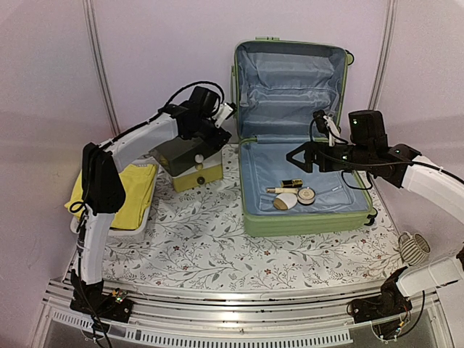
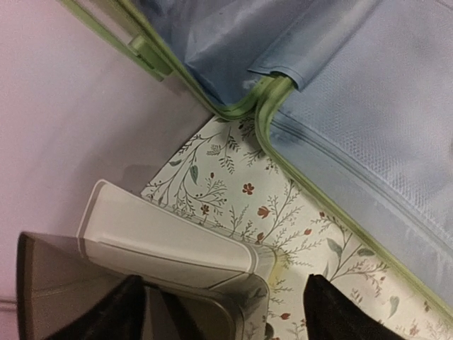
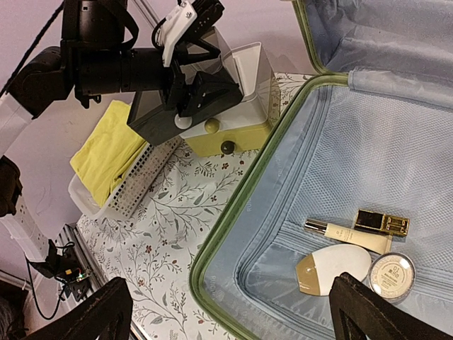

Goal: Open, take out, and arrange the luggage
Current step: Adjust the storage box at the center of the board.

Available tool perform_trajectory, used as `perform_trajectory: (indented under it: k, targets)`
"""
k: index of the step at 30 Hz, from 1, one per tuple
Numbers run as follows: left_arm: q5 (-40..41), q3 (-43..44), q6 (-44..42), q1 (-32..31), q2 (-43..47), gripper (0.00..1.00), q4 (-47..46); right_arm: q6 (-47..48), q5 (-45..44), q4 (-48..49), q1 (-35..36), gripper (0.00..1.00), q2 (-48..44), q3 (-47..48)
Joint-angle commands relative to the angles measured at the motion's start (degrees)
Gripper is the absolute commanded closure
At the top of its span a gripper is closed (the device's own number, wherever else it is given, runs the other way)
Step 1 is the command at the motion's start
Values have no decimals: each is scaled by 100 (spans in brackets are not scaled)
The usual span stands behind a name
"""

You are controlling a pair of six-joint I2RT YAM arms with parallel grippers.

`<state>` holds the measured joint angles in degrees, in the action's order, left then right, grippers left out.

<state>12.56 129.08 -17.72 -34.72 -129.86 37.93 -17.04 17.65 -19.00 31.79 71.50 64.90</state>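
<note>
The luggage (image 1: 304, 221) is laid open on the table (image 1: 203, 246), right of centre, with its lid (image 1: 290, 80) upright against the back wall (image 1: 159, 43). Its long axis is set left to right, wheels (image 1: 373, 217) rightward. Cosmetics (image 3: 333, 265) in its base are shown by the right wrist view; only its hinge corner (image 2: 258, 95) is shown by the left. The left gripper (image 2: 223, 312) and right gripper (image 3: 230, 315) are spread, nothing pinched.

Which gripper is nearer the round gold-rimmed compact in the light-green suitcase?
Right. Right gripper hovers above the compact, over the suitcase; left gripper is at the dark-lidded drawer box outside it.
</note>
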Motion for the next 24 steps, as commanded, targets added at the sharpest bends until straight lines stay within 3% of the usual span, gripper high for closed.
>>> perform_trajectory:
  k: [1, 7, 16, 20, 24]
  targets:
    - [-194, 118, 45, -72, 21, 14, -188, 51, -43, 6, -41, 1, -103, -16]
    - [-434, 119, 88, -86, 244, 3, -255, 52, -42, 6, -50, 1, -110, -35]
    - [-741, 1, 590, -138, 930, 2, -257, 28, -20, 8, -49, 1, -137, -66]
    - [-235, -715, 1649, -149, 1915, 5, -208, 9, -25, 30, -50, 1, -145, -89]
    - [849, -1883, 3633, -108, 2968, 9, 83, -22, 17, 116, -58, 1, -155, -163]
